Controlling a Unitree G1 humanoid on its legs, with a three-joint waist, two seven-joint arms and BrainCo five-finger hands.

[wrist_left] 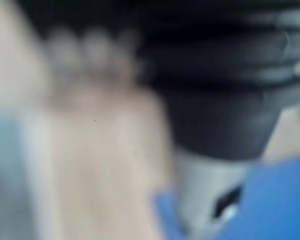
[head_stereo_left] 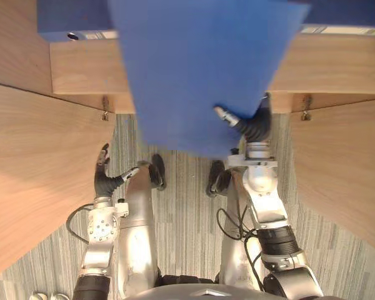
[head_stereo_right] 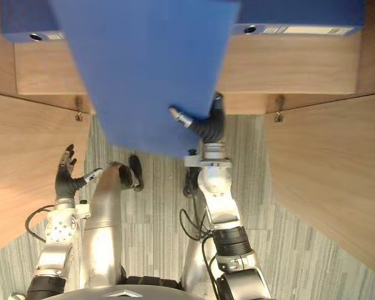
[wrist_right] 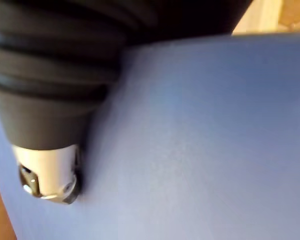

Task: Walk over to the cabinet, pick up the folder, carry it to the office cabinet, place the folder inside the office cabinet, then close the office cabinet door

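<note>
A large blue folder (head_stereo_left: 200, 69) is held up in front of me, over the open office cabinet's wooden shelf (head_stereo_left: 81, 72). My right hand (head_stereo_left: 257, 125) grips its near edge, thumb (head_stereo_left: 226, 115) lying on the top face and the other fingers hidden underneath. The right wrist view has the same blue folder (wrist_right: 205, 140) pressed against the thumb (wrist_right: 47, 175). Low by the left door, my left hand (head_stereo_left: 103, 178) hangs with relaxed fingers and holds nothing.
Both wooden cabinet doors stand open, the left door (head_stereo_left: 37, 175) and the right door (head_stereo_left: 347, 169) flanking me. Other blue folders (head_stereo_right: 300, 12) lie at the back of the shelf. Striped grey carpet (head_stereo_left: 187, 206) lies below.
</note>
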